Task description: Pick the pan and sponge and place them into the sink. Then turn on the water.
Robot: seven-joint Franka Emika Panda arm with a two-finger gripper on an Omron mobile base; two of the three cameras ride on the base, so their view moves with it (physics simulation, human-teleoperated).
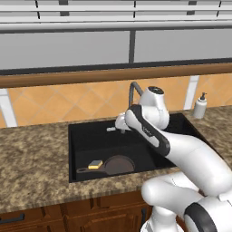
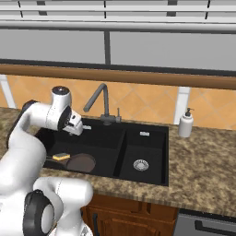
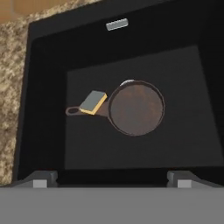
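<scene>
The dark round pan (image 1: 118, 164) (image 2: 80, 162) (image 3: 136, 108) lies flat on the floor of the black sink's (image 1: 81, 136) (image 2: 120, 146) (image 3: 43, 65) large basin. Its thin handle points away toward the basin's left wall. The yellow sponge (image 1: 95, 164) (image 2: 61, 156) (image 3: 93, 102) rests on that handle, grey-green face up. My gripper (image 1: 120, 122) (image 2: 76, 126) (image 3: 111, 179) hangs open above the large basin, looking down at both, with nothing between its fingers. The dark faucet (image 1: 132, 90) (image 2: 99, 94) rises behind the sink, close beside my hand; no water runs.
A white soap bottle (image 1: 200, 106) (image 2: 185, 123) stands on the speckled counter right of the sink. The narrower basin holds a silver drain (image 2: 141, 164). Tiled backsplash and a wooden ledge run behind; a window with blinds is above.
</scene>
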